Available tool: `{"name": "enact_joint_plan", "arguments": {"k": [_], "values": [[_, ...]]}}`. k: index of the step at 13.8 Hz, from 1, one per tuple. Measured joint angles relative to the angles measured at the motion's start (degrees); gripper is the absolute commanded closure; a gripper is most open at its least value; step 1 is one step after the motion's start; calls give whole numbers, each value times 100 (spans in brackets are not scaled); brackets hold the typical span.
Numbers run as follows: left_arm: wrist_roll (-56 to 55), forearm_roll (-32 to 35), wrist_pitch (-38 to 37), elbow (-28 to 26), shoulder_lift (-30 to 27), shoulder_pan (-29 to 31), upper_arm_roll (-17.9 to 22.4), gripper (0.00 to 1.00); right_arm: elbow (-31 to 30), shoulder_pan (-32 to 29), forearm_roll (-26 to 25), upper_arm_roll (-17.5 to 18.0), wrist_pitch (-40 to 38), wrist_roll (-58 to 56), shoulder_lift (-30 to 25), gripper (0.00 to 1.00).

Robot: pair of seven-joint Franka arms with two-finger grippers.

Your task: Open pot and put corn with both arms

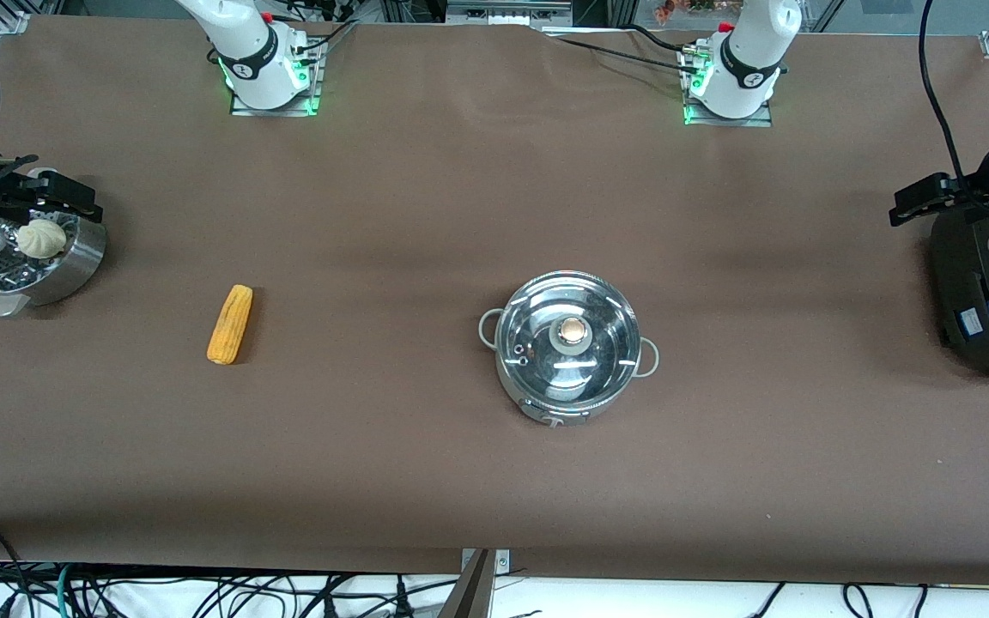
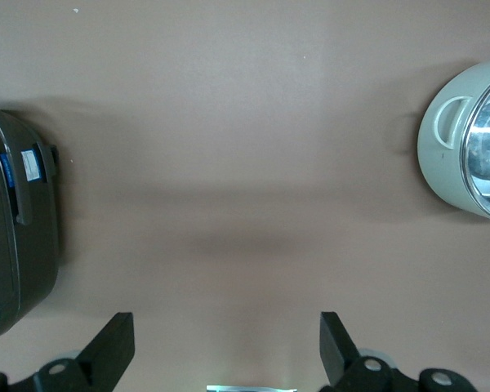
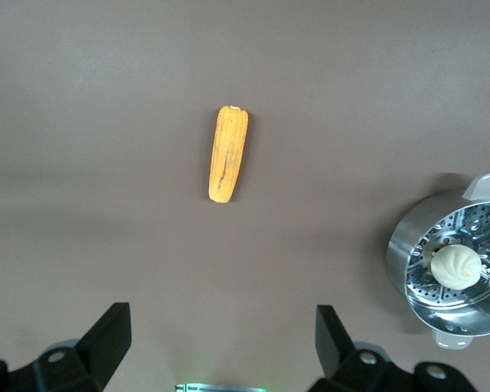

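Note:
The steel pot (image 1: pixel 546 403) stands mid-table with its glass lid (image 1: pixel 602 356) on, and the round knob (image 1: pixel 573 330) is at the centre. One edge of the pot (image 2: pixel 441 155) shows in the left wrist view. The yellow-orange corn (image 1: pixel 230 324) lies flat on the mat toward the right arm's end, well apart from the pot. My right gripper (image 3: pixel 223 318) hangs open and empty high over the mat, with the corn (image 3: pixel 228 153) below it. My left gripper (image 2: pixel 227 327) hangs open and empty over bare mat between the pot and the rice cooker.
A steel steamer pot (image 1: pixel 74 262) holding a white bun (image 1: pixel 41 238) stands at the right arm's end; it (image 3: pixel 404 245) and the bun (image 3: pixel 456 266) show in the right wrist view. A big black rice cooker (image 1: pixel 988 292) sits at the left arm's end, its edge (image 2: pixel 12 237) visible.

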Motion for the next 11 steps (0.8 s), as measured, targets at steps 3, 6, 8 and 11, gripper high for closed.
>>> {"name": "enact_joint_plan", "arguments": {"k": [3, 6, 8, 11], "values": [[0, 0, 4, 0, -6, 52, -33, 0, 0, 0, 0, 0, 0, 0, 0, 0], [0, 0, 5, 0, -7, 52, -65, 0, 0, 0, 0, 0, 0, 0, 0, 0], [0, 0, 6, 0, -8, 52, -81, 0, 0, 0, 0, 0, 0, 0, 0, 0], [0, 0, 8, 0, -8, 52, -82, 0, 0, 0, 0, 0, 0, 0, 0, 0]]}}
